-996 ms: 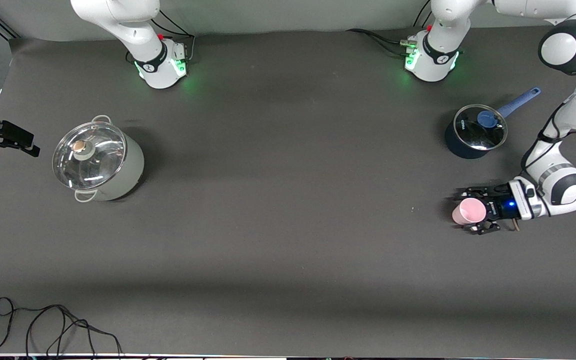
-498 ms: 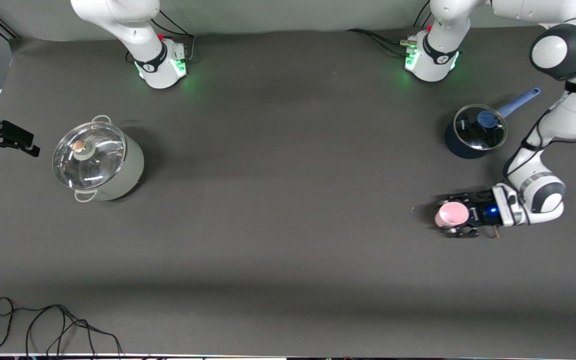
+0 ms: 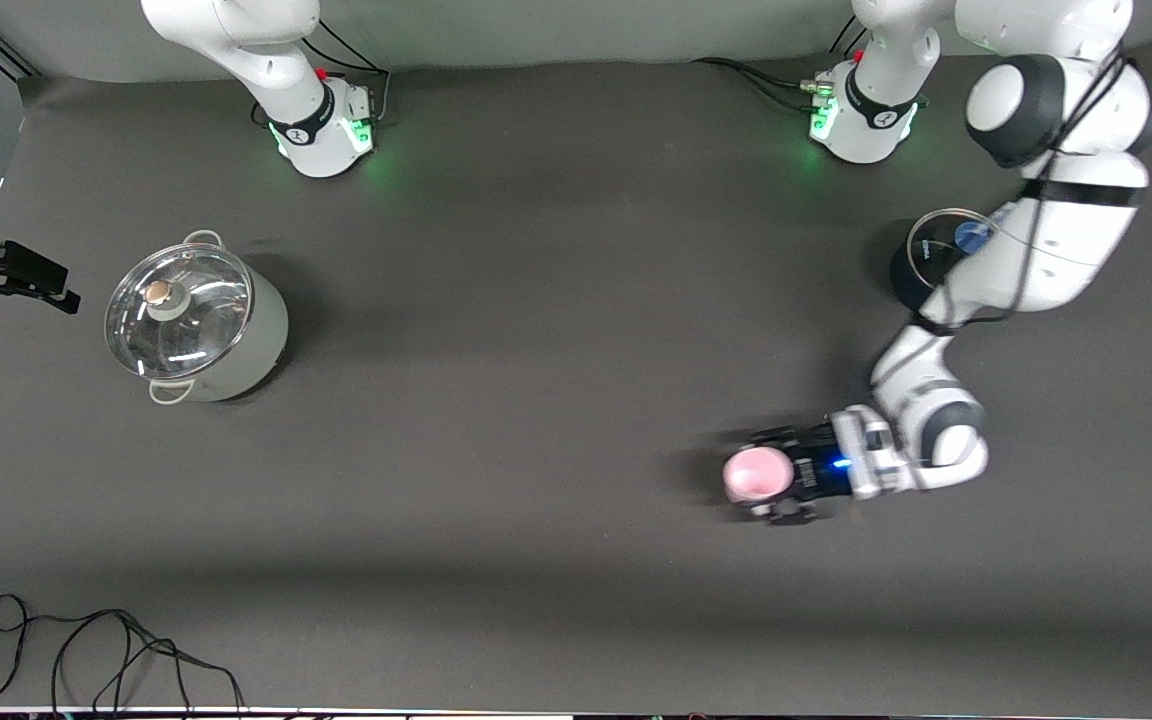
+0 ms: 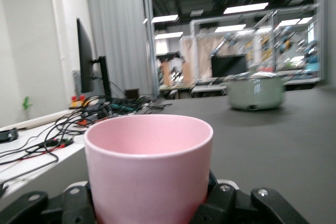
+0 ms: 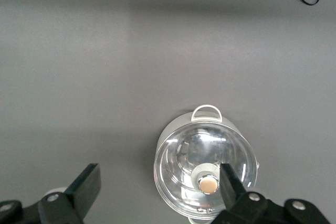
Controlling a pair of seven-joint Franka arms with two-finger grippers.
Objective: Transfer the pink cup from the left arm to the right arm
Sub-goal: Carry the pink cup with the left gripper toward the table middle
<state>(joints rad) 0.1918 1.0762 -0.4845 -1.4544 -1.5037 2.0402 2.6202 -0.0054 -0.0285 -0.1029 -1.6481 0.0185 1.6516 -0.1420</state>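
Observation:
The pink cup is a small pale-pink tumbler held upright, with its open mouth up. My left gripper is shut on its sides and holds it just over the table, at the left arm's end but toward the middle. In the left wrist view the cup fills the foreground between the black fingers of the left gripper. My right gripper is open and empty, high over the table above the grey pot. It shows at the left edge of the front view.
A pale-green pot with a glass lid stands at the right arm's end; it also shows in the left wrist view. A dark saucepan with a glass lid stands at the left arm's end, partly hidden by the left arm. A black cable lies at the front edge.
My left gripper has carried the pink cup toward the middle of the table and slightly nearer to the front camera. The left arm now covers the saucepan's handle. The right arm has not moved.

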